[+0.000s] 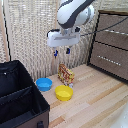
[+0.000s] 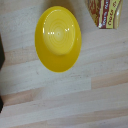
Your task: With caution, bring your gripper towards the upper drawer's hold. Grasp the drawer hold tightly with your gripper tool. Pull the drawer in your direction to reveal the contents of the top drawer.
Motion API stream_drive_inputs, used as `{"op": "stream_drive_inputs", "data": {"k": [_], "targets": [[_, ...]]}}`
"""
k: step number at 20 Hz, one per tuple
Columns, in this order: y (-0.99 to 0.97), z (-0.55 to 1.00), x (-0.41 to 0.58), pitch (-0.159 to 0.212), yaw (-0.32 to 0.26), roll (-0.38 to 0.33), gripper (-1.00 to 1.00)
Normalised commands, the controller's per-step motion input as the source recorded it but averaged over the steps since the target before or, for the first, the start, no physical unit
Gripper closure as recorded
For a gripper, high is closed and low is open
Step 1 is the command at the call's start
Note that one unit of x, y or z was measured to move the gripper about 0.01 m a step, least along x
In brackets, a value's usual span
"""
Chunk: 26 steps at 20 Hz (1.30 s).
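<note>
My gripper hangs under the white boxy wrist of the bulky white arm, high over the wooden floor near the middle of the exterior view. Its two short dark fingers stand apart with nothing between them. The dark brown dresser is at the exterior view's right. The top drawer is shut, and its thin silvery drawer hold is a horizontal bar on the front. The gripper is well to the left of the dresser and apart from it. The fingers, drawer and hold do not show in the wrist view.
A yellow bowl, a blue bowl and a snack bag lie on the floor below the gripper. A black fabric-sided box fills the exterior view's lower left. A lower drawer sits under the top ones.
</note>
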Motion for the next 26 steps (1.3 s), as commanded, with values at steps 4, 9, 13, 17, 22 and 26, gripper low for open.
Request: {"op": "stream_drive_inputs", "data": {"k": [4, 9, 13, 17, 22, 26], "targets": [[-0.14, 0.02, -0.329, -0.005, 0.126, -0.093, -1.00], [-0.34, 0.02, -0.573, -0.037, 0.180, -0.088, -1.00], [-0.25, 0.26, -0.407, -0.023, 0.189, -0.202, -1.00], [-0.21, 0.15, -0.186, -0.093, 0.212, -0.227, -1.00], [-0.19, 0.05, -0.111, -0.148, 0.220, -0.191, -1.00], [-0.16, 0.00, -0.091, -0.134, 0.223, -0.215, -1.00]]}}
